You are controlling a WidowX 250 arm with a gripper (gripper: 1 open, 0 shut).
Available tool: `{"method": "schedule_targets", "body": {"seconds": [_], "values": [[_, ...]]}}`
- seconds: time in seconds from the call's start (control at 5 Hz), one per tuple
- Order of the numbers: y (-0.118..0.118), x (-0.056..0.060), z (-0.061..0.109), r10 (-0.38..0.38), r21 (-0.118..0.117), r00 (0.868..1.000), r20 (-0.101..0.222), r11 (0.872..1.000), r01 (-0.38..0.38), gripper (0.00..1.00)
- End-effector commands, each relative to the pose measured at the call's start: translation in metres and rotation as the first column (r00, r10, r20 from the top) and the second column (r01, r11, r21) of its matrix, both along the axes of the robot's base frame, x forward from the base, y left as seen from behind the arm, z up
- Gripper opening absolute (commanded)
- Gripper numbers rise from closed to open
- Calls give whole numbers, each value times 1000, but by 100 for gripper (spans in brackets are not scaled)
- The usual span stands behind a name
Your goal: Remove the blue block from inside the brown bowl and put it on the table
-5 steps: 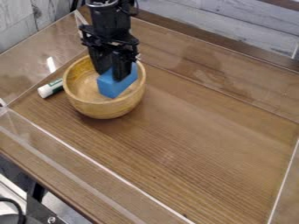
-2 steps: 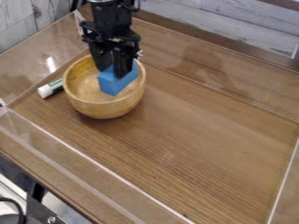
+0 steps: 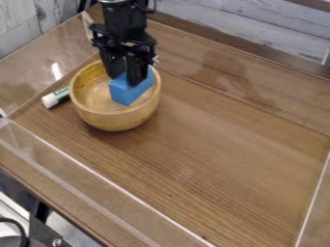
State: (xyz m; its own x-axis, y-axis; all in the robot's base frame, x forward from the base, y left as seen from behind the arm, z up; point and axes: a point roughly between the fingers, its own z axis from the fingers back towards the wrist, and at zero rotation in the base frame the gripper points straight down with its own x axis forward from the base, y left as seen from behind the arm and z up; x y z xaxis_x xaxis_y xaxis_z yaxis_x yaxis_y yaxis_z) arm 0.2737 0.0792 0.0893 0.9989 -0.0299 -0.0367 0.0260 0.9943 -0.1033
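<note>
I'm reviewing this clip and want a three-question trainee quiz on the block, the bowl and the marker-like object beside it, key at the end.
1. True or false: the blue block is already out on the wood-grain table.
2. Multiple choice: the brown wooden bowl is
a) upside down
b) upright
c) tipped on its side
3. Fill in: the white-and-green marker-like object lies ____ the bowl (inside/outside).

Key: 1 false; 2 b; 3 outside
</note>
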Motion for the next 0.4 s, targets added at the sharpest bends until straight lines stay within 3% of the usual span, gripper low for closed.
{"method": "schedule_targets", "body": {"seconds": [0.0,0.2], "values": [[0,9,29,-10,36,996,94,999,7,0],[-2,9,30,-10,37,996,93,999,7,0]]}}
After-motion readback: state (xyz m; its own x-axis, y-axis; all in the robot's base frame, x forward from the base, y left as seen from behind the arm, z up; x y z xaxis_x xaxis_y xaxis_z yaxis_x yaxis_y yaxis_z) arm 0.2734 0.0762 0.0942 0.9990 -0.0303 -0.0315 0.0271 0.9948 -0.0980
